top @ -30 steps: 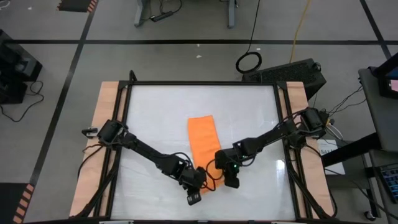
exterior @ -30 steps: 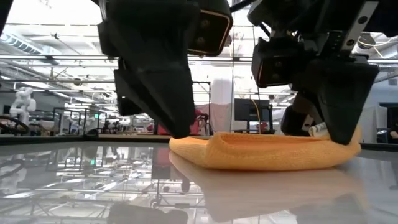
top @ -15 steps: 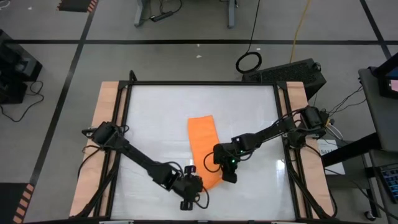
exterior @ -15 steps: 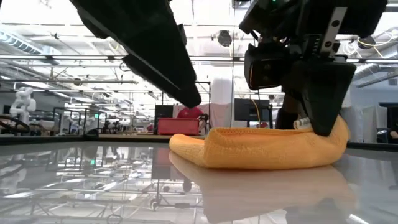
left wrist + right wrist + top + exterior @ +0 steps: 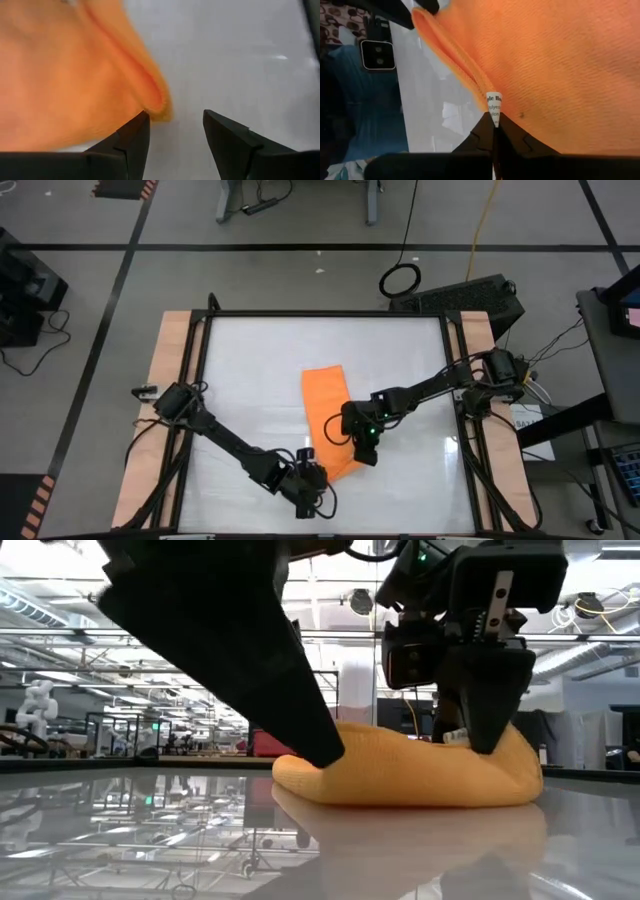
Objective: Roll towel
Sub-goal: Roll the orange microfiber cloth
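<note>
The towel (image 5: 327,415) lies near the middle of the surface (image 5: 250,370), a long orange strip running from the far centre toward me. Its near end is humped up in a soft fold; in the low view that end (image 5: 410,765) is a rounded mound on the glossy top.

My right claw (image 5: 362,448) sits on the right edge of that raised end. Its fingers are pressed tight together, and the towel's edge, with its small white label (image 5: 493,109), is pinched between their tips. In the low view this claw (image 5: 483,730) comes down onto the top right of the mound.

My left claw (image 5: 308,490) is at the near left corner of the towel, low over the surface. Its fingers stand apart and hold nothing. From its wrist I see the folded orange edge (image 5: 150,95) just at the tip of one finger (image 5: 135,137), whether touching or not I cannot tell, while the other finger is over bare surface beside the cloth. In the low view this claw (image 5: 325,745) slants down to the mound's left flank.
</note>
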